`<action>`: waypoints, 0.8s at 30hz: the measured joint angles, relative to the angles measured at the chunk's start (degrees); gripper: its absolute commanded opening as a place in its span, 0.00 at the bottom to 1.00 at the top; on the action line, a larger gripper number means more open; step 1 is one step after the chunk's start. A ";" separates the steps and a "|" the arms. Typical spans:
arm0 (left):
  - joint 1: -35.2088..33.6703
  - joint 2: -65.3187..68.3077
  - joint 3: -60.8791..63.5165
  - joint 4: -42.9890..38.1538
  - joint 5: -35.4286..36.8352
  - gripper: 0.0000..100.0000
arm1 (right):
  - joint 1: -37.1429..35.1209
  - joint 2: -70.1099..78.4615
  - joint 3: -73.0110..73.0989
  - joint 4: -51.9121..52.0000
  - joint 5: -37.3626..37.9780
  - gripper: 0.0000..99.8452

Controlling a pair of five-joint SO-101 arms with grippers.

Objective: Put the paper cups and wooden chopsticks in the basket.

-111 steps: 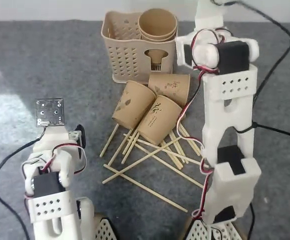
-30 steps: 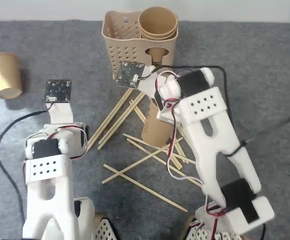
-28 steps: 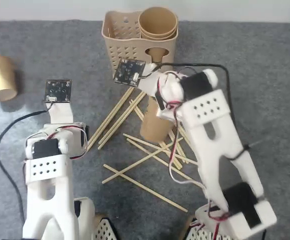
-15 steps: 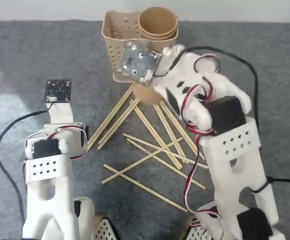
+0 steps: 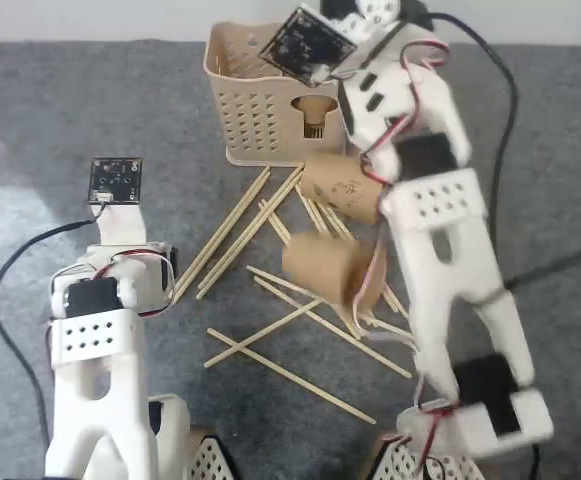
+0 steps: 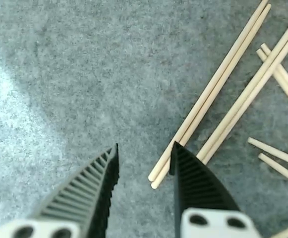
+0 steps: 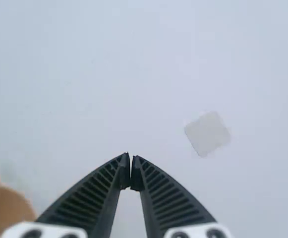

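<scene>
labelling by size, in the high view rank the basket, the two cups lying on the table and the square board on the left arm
1. basket, clearly largest.
2. cup by the basket and cup in the middle: look alike, both partly behind the right arm, so tied.
3. square board, smallest, though raised nearer the camera.

Left hand [image 6: 145, 147] parted, pointing down; right hand [image 7: 130, 158] closed, raised high.
</scene>
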 measured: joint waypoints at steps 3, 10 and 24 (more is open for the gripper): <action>0.00 0.00 0.00 0.00 0.00 0.16 | 1.93 -0.09 1.14 0.62 0.00 0.01; 0.00 0.00 0.00 0.00 0.00 0.16 | 2.20 -10.46 4.13 27.60 -9.76 0.07; -21.01 0.09 -4.75 -10.73 4.75 0.16 | 2.37 -16.97 11.69 59.52 -12.04 0.01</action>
